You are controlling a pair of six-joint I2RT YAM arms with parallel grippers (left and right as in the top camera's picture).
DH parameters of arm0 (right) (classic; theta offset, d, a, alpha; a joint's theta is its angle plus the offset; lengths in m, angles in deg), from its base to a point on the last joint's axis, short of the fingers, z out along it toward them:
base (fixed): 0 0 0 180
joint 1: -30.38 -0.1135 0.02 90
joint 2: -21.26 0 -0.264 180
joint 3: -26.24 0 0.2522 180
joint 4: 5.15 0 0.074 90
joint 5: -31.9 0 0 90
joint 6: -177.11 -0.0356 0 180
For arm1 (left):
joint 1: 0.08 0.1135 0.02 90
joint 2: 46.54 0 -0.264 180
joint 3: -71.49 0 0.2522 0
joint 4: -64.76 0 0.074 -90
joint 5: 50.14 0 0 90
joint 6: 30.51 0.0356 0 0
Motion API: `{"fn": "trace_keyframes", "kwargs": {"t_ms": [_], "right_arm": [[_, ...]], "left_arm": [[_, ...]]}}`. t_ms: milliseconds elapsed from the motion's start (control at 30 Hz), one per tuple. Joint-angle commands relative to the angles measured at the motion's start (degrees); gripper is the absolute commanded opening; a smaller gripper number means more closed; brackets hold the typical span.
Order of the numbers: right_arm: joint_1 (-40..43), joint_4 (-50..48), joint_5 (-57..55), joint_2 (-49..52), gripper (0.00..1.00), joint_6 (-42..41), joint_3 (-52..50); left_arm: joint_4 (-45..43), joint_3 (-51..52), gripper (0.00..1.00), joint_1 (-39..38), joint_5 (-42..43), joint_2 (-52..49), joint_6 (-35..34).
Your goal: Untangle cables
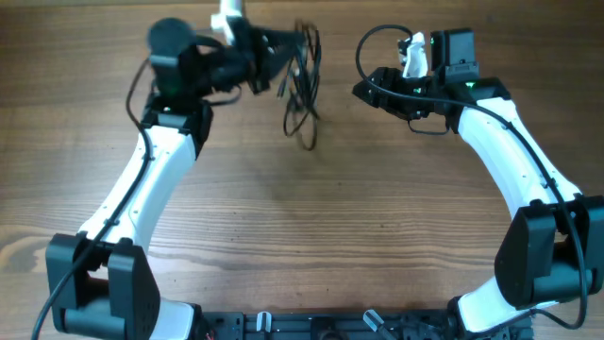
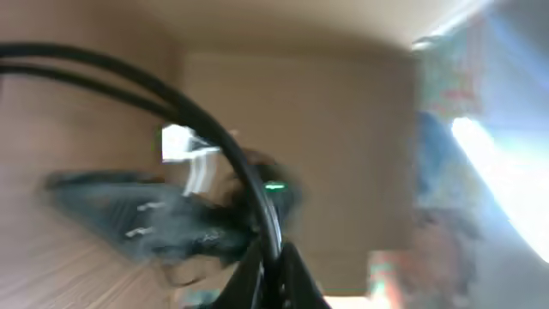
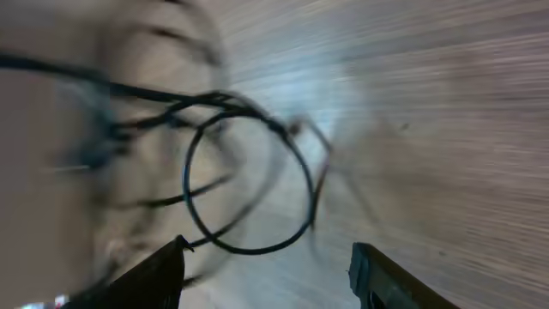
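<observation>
Cables (image 1: 304, 83), a loose black tangle, hang over the wooden table (image 1: 283, 217) near its far edge, pinched in the closed left gripper (image 1: 286, 55); right gripper (image 3: 270, 275) nearby, fingers spread wide, empty

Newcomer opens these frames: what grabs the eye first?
The tangle of black cables at top centre of the overhead view, blurred, pinched in the left gripper. Across from it, the right gripper faces the tangle with open, empty jaws over the wooden table.
</observation>
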Motion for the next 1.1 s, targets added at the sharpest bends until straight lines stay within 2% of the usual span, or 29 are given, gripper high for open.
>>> {"fn": "trace_keyframes", "kwargs": {"t_ms": [0, 100, 200, 333, 500, 567, 767, 867, 1067], "right_arm": [[-0.1, 0.2, 5.7, 0.8, 0.64, 3.4, 0.0], [-0.1, 0.8, 5.7, 0.8, 0.64, 3.3, 0.0], [-0.1, 1.0, 5.7, 0.8, 0.64, 3.3, 0.0], [-0.1, 1.0, 5.7, 0.8, 0.65, 3.1, 0.0], [-0.1, 1.2, 5.7, 0.8, 0.68, 3.1, 0.0], [-0.1, 1.4, 5.7, 0.8, 0.68, 3.1, 0.0], [-0.1, 1.5, 5.7, 0.8, 0.68, 2.8, 0.0], [-0.1, 1.6, 5.7, 0.8, 0.68, 2.3, 0.0], [-0.1, 1.6, 5.7, 0.8, 0.68, 1.8, 0.0]], "left_arm": [[14.3, -0.2, 0.04, -1.9, -10.6, 1.0, 23.4], [24.1, -0.2, 0.04, -2.8, -20.4, 1.0, 29.0], [25.6, -0.2, 0.04, -3.1, -21.4, 1.0, 29.5], [20.4, -0.3, 0.04, -3.1, -16.1, 1.1, 28.2], [11.1, -0.3, 0.04, -3.0, -10.0, 2.4, 21.5], [8.1, -0.3, 0.04, -3.1, -8.2, 3.4, 20.8], [7.3, -0.3, 0.04, -3.1, -7.8, 6.2, 21.6], [10.0, -0.3, 0.04, -3.2, -8.2, 6.2, 23.7], [21.5, -0.3, 0.04, -3.6, -12.8, 6.1, 29.6]]}}
